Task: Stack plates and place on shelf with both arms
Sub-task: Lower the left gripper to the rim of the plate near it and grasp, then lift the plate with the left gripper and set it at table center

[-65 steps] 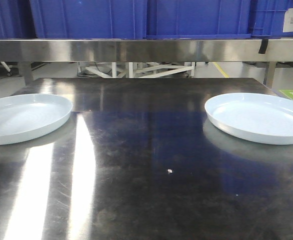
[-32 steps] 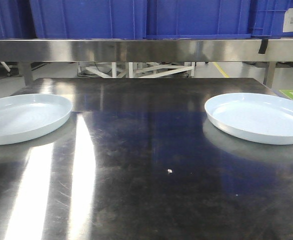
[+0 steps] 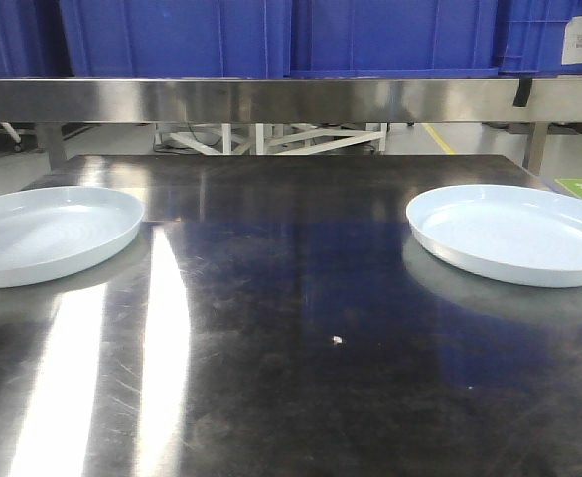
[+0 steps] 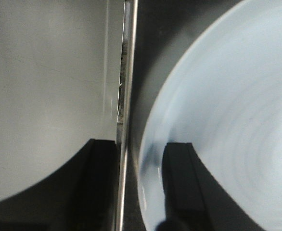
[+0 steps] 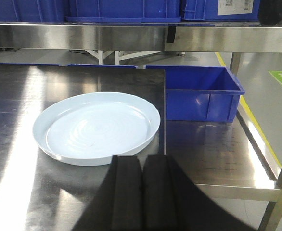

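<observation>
Two pale bluish-white plates lie apart on the dark tabletop, the left plate (image 3: 45,235) and the right plate (image 3: 515,235); neither gripper shows in the front view. In the left wrist view my left gripper (image 4: 142,166) is open at the left plate (image 4: 223,120): one finger hangs past the table edge (image 4: 127,96), the other finger (image 4: 183,183) is over the plate, and the rim lies between them. My right gripper (image 5: 141,178) is shut on nothing, held level above the table, well back from the right plate (image 5: 96,126). The steel shelf (image 3: 291,99) spans the back.
Big blue crates (image 3: 271,35) stand on top of the shelf. In the right wrist view a blue crate (image 5: 198,94) sits on a lower steel surface (image 5: 213,154) right of the table. A small white speck (image 3: 337,341) lies mid-table. Grey floor (image 4: 44,86) lies beyond the table's left edge.
</observation>
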Controlling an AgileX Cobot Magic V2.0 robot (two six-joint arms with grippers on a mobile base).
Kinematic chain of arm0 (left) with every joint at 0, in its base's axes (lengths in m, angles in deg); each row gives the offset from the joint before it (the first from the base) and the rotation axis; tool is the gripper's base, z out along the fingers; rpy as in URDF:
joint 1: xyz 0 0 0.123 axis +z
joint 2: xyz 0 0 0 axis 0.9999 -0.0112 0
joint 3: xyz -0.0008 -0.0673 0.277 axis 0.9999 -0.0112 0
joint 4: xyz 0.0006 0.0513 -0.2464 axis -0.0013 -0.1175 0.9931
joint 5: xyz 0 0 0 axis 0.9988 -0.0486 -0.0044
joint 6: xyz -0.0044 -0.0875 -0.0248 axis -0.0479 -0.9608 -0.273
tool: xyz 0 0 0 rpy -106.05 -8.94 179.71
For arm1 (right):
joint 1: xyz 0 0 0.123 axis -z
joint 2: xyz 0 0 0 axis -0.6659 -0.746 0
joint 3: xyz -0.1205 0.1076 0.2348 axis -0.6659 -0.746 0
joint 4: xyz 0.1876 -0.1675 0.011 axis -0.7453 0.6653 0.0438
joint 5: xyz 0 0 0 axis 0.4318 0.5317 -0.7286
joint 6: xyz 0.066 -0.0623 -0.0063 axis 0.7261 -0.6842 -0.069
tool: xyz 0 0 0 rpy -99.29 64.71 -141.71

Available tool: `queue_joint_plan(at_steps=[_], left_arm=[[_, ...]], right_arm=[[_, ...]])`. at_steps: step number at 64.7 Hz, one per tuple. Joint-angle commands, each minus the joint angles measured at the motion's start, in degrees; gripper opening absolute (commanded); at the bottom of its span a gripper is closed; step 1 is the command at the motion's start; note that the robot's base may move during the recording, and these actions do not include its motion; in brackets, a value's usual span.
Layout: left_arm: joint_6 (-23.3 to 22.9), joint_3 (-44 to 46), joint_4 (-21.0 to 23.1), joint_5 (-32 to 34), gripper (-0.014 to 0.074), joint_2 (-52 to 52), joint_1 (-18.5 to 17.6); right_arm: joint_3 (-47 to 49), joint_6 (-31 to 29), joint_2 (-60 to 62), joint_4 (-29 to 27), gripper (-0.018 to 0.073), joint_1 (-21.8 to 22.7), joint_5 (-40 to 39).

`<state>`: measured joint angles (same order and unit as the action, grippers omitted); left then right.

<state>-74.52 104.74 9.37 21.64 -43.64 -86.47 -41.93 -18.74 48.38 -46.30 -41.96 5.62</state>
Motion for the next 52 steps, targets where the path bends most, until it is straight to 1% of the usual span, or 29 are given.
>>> queue_joint_plan(at_steps=[1, 7, 11, 21, 26, 34, 45, 52], left_arm=[[-0.3, 1.8, 0.5, -0.6, 0.0194, 2.9, -0.3], [-0.3, 1.8, 0.5, -1.5, 0.0074, 2.9, -0.3], [-0.3, 1.8, 0.5, -1.7, 0.0091, 2.9, -0.3], [-0.3, 2.0, 0.5, -2.1, 0.0083, 4.1, -0.3], [-0.3, 2.8, 1.1, -3.0, 0.0083, 5.4, -0.2], [-0.3, 4.1, 3.3, -5.5, 0.0083, 7.2, 0.1], [-0.2, 4.2, 7.2, -6.9, 0.0083, 8.8, 0.1], [0.0, 4.2, 10.0, -7.8, 0.0083, 9.5, -0.6]], right_arm=[[0.1, -0.6, 1.0, 0.1, 0.0056, 0.2, -5.4], [0.1, -0.6, 1.0, 0.1, 0.0056, 0.2, -5.4], [0.1, -0.6, 1.0, 0.1, 0.0056, 0.2, -5.4], [0.1, -0.6, 1.0, 0.1, 0.0056, 0.2, -5.4], [0.1, -0.6, 1.0, 0.1, 0.0056, 0.2, -5.4], [0.1, -0.6, 1.0, 0.1, 0.0056, 0.2, -5.4], [0.1, -0.6, 1.0, 0.1, 0.0056, 0.2, -5.4], [0.1, -0.6, 1.0, 0.1, 0.0056, 0.2, -5.4]])
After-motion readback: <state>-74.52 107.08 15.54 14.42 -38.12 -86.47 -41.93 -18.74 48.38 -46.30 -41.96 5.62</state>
